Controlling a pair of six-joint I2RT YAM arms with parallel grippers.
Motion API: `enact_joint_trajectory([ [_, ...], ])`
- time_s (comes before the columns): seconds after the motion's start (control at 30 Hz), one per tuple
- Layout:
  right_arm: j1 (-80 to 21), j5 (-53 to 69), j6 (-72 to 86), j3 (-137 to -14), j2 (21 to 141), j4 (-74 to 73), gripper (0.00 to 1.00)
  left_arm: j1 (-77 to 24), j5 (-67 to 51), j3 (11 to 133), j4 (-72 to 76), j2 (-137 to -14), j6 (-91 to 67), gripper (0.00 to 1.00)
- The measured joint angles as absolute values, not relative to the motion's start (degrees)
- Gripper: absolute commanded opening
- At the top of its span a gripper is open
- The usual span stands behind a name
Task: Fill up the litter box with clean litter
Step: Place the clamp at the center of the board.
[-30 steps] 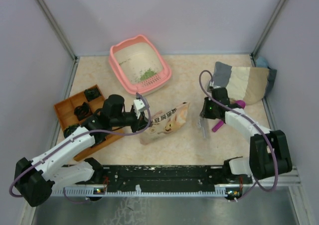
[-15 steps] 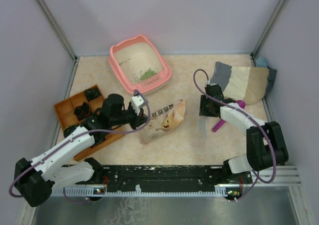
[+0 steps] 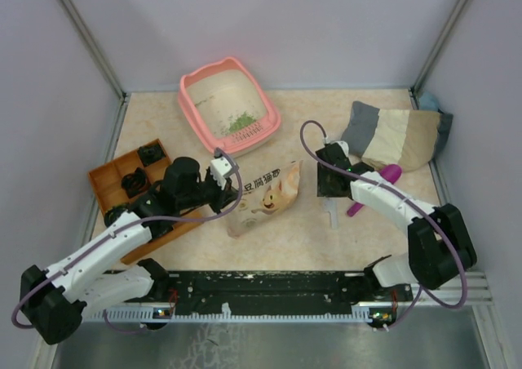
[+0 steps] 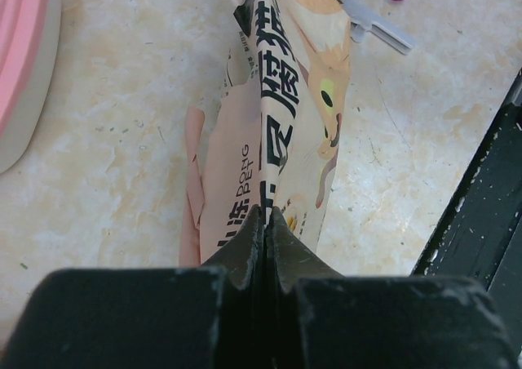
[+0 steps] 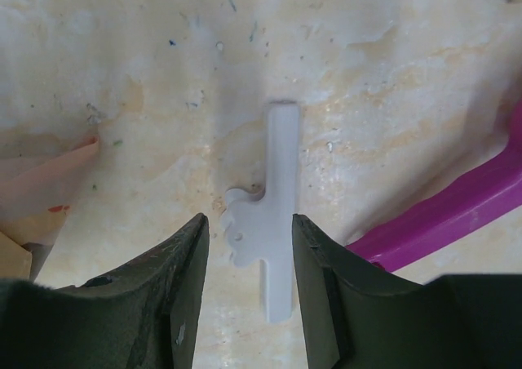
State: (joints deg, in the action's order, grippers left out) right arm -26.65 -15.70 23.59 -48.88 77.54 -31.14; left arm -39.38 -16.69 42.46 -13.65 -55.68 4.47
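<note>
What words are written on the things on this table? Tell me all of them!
"豆腐猫": big black characters on the paper bag; a fold hides what follows.
"BENG": small letters on the same bag; the row beside it is cut off by the fold.
Small characters below "BENG": too crumpled to read.
Litter box and magenta scoop: no writing that shows.

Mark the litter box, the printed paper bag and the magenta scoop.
litter box (image 3: 249, 140), top external view, near pink wall.
printed paper bag (image 3: 265, 197), top external view, middle of printed face.
magenta scoop (image 3: 392, 171), top external view, far end.
</note>
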Motion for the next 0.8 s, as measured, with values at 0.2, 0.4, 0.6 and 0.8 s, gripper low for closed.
enact_joint_trajectory([
  [0.2,-29.43,-15.75,26.2,-48.82,81.73,-31.05,0.45,-39.4,-14.46,42.17,-15.29,-54.13,4.03,0.0],
  [0.4,-29.91,-17.04,28.16,-48.4,83.79,-31.18,0.43,-39.46,-8.19,43.99,-20.8,-53.08,0.32,0.0],
  [0.6,-29.91,-17.67,28.69,-47.59,84.16,-30.96,0.41,-39.48,2.26,47.66,-30.06,-52.77,-5.58,0.0],
  [0.8,-29.91,-17.82,28.73,-47.57,84.82,-30.85,0.38,-39.46,13.39,46.33,-34.46,-48.12,-9.08,0.0],
])
